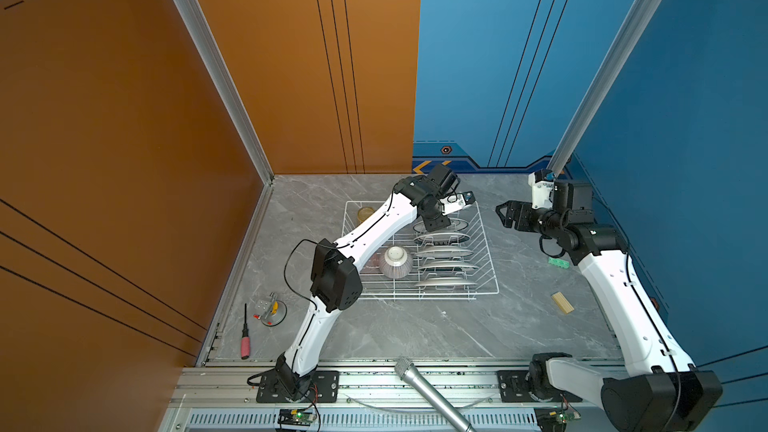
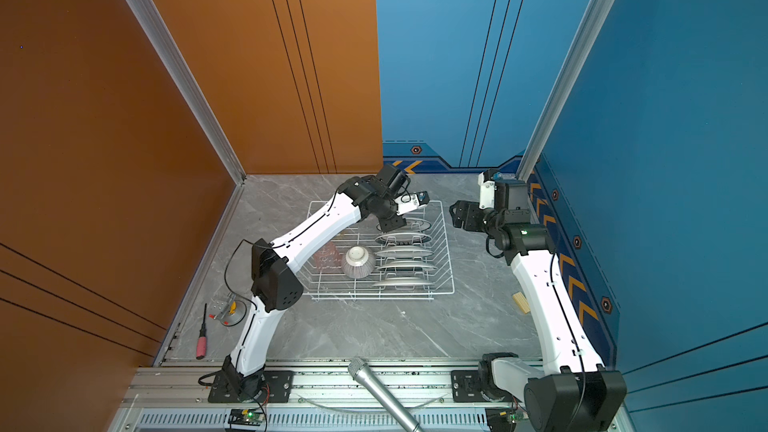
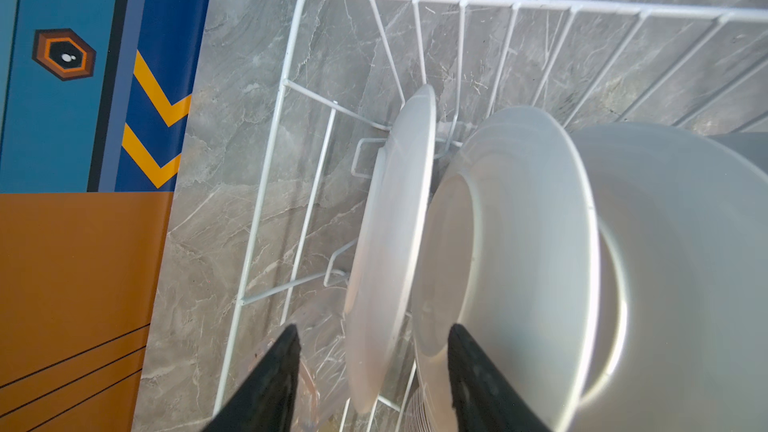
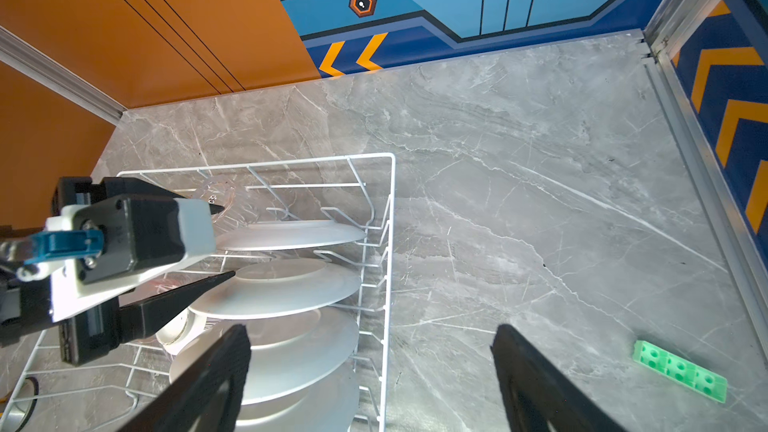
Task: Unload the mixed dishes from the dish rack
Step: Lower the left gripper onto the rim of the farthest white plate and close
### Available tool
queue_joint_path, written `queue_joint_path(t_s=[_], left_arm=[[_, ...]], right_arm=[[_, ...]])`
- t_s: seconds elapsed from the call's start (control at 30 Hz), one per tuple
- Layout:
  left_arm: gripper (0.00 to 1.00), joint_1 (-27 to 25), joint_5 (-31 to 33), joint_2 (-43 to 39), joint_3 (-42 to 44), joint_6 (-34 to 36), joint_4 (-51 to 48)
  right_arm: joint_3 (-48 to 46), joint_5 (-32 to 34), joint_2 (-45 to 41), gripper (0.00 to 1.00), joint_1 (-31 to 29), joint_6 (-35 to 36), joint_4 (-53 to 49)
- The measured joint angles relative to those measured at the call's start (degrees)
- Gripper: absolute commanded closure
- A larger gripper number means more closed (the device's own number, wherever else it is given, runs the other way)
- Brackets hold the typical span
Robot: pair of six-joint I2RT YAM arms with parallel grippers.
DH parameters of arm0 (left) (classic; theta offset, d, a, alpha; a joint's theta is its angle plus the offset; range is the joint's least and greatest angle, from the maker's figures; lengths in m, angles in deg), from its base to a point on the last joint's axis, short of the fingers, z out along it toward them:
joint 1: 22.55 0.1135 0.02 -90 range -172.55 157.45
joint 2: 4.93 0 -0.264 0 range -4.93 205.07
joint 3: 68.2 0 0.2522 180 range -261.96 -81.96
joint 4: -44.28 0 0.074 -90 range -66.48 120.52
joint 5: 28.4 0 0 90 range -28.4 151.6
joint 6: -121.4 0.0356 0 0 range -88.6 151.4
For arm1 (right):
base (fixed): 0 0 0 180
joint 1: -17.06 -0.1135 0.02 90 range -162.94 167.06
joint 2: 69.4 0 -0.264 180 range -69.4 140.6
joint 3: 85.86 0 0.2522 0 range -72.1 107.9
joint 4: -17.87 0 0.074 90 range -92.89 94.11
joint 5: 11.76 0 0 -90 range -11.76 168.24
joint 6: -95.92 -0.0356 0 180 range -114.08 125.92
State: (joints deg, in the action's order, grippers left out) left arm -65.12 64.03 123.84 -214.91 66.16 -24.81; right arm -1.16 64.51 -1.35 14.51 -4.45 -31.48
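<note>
My left gripper (image 3: 374, 328) stands open astride the round white plate (image 3: 390, 222) upright at the far end of the white wire dish rack (image 4: 392, 201); my right gripper (image 4: 372, 326) hangs open just beside that rack.

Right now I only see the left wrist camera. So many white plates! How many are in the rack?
Observer: Five plates stand on edge in a row in the dish rack.
Operator: Is there anything else in there that I can't see?
Observer: Yes, an amber glass sits in the rack's far left corner in the top views.
Operator: Where is my other claw?
Observer: The right gripper hangs open over the table, to the right of the rack, holding nothing.
</note>
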Motion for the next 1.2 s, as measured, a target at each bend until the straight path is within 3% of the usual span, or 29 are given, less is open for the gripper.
queue_joint_path(t_s=[0.4,0.47,0.53,0.57,0.9,1.2], left_arm=[[0.52,1.05,-0.79,3.23,-1.84,0.13,-0.04],[0.59,1.05,-1.03,3.37,-1.84,0.02,-0.07],[0.76,1.05,-1.20,3.37,-1.84,-0.04,-0.09],[0.77,1.05,-1.25,3.37,-1.84,-0.04,-0.15],[0.79,1.05,-1.18,4.22,-2.89,0.20,-0.22],[0.95,0.96,4.07,5.18,-4.26,3.41,1.95]], right_arm=[[-1.07,0.00,-0.31,0.10,0.70,0.00,0.00],[-1.16,-0.02,-0.31,0.10,0.70,0.00,0.00],[-1.18,-0.02,-0.31,0.10,0.70,0.00,0.02],[-1.18,-0.02,-0.33,0.10,0.70,0.00,0.02],[-1.60,-0.02,-0.37,0.10,0.70,0.00,0.02],[-2.34,-0.33,-0.37,0.10,0.74,-0.04,0.09]])
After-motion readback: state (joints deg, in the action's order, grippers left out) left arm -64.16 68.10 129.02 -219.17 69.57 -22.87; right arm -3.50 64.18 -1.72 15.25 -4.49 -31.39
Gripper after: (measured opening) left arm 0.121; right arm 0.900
